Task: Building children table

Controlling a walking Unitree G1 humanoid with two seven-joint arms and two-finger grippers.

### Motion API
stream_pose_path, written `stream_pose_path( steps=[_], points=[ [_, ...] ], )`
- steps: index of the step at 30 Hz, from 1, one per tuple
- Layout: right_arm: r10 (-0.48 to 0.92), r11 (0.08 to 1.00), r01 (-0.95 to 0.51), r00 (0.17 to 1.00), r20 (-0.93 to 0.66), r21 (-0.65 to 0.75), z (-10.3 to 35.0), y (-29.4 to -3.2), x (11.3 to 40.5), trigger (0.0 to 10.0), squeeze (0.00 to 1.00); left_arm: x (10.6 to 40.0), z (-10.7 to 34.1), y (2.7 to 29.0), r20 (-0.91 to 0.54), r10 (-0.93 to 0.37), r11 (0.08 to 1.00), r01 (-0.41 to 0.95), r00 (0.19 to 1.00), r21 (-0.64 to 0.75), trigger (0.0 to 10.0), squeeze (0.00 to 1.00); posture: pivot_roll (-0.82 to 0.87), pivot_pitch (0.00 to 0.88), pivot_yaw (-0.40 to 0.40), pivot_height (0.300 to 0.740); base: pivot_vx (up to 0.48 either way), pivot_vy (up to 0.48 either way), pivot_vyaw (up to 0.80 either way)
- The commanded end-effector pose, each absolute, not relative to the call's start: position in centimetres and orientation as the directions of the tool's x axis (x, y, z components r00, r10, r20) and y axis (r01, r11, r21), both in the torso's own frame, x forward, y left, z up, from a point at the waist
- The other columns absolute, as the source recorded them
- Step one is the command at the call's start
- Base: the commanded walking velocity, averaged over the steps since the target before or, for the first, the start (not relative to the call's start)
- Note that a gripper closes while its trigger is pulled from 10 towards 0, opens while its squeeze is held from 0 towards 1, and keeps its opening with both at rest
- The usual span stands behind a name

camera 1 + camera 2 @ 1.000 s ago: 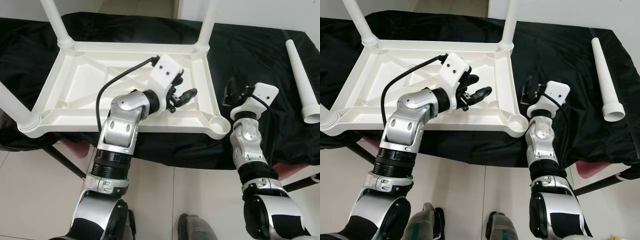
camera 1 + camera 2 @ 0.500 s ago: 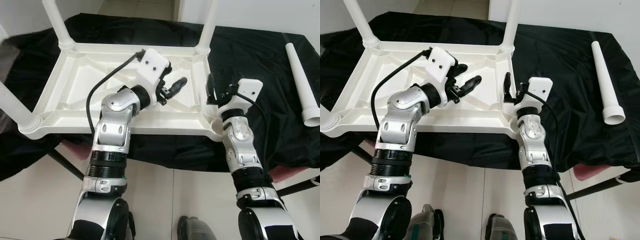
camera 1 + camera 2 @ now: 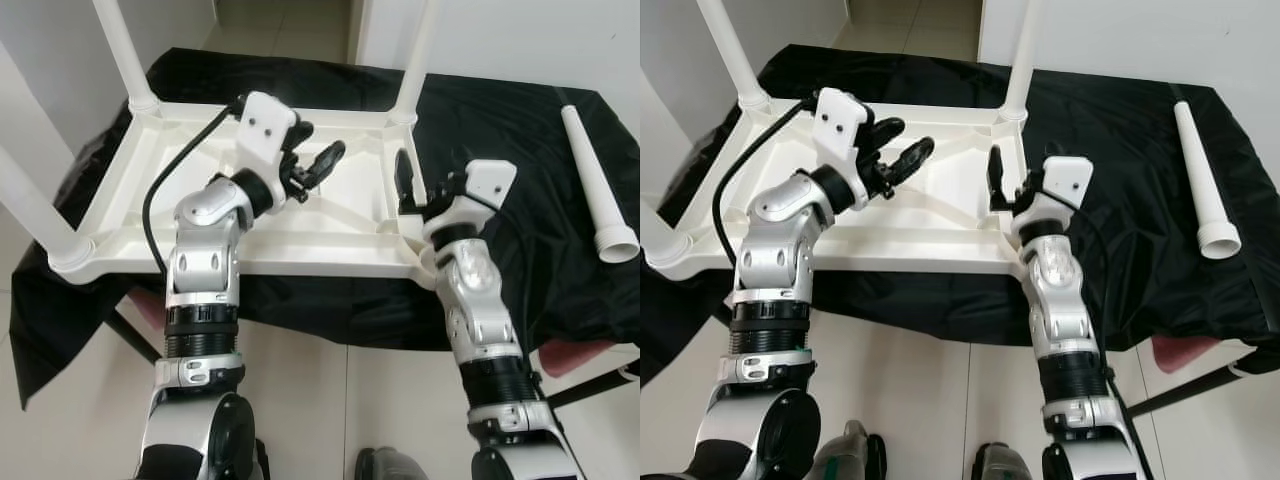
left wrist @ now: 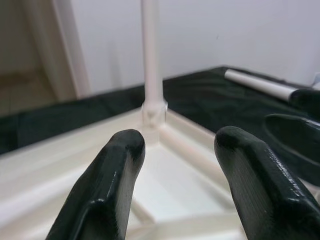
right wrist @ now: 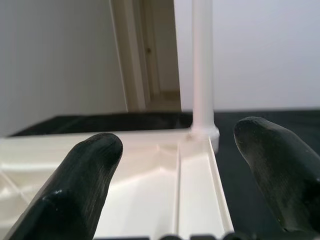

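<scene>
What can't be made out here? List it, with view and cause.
Near right corner socket of the table: head views, right arm covers it; filled or empty?
Upper ends of the fitted legs: head views, cut off by the top edge.
Support under the black cloth: head views, cloth covers it.

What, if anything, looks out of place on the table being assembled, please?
The upturned white table has three legs fitted. The near right socket is empty, and the fourth leg lies loose on the black cloth to the right.
</scene>
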State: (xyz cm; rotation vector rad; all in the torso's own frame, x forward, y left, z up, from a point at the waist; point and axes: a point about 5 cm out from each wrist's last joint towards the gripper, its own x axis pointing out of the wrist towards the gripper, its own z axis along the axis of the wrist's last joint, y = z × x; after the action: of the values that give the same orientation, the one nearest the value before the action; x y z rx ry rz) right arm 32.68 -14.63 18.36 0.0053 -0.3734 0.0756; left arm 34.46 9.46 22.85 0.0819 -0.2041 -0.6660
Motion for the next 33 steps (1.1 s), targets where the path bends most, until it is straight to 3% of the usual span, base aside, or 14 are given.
stream_pose_path(
  steps=[1,13,15,18,21,33],
  points=[
    [0.062,0.998,-0.057,0.936,0.346,-0.024,17.4,-14.8,32.6,10.0,0.00,35.2,20.2,11.1,0.133,-0.054,0.997,0.061,0.990,-0.050,10.0,0.00,0.00,0.003,0.041,0.740,0.000,0.000,0.00],
    [0.046,0.998,-0.029,0.950,0.309,-0.059,16.9,-15.8,32.7,10.0,0.00,34.9,19.2,12.2,0.101,-0.007,0.999,0.012,0.995,-0.050,10.0,0.00,0.02,0.000,0.033,0.740,0.000,0.000,0.00],
    [0.042,0.998,-0.024,0.952,0.303,-0.064,16.9,-16.0,32.8,10.0,0.00,34.9,19.2,12.7,0.096,0.030,0.998,-0.025,0.995,-0.054,10.0,0.00,0.02,0.003,0.026,0.740,0.000,0.000,0.00],
    [0.031,0.997,-0.010,0.958,0.285,-0.074,16.5,-15.9,32.8,10.0,0.00,34.9,18.4,15.3,0.038,0.194,0.977,-0.190,0.980,-0.096,10.0,0.00,0.03,0.009,0.015,0.740,0.000,0.000,0.00],
    [0.030,0.997,-0.009,0.958,0.284,-0.074,16.4,-15.7,32.8,10.0,0.00,34.8,18.4,16.0,0.034,0.232,0.967,-0.227,0.972,-0.115,10.0,0.00,0.02,0.015,0.012,0.740,0.000,0.000,0.00],
    [0.017,0.996,0.008,0.952,0.304,-0.083,17.4,-16.3,33.6,10.0,0.00,34.8,18.8,16.2,0.072,0.272,0.960,-0.266,0.959,-0.084,10.0,0.00,0.02,0.010,0.030,0.740,0.000,0.000,0.00]
  ],
)
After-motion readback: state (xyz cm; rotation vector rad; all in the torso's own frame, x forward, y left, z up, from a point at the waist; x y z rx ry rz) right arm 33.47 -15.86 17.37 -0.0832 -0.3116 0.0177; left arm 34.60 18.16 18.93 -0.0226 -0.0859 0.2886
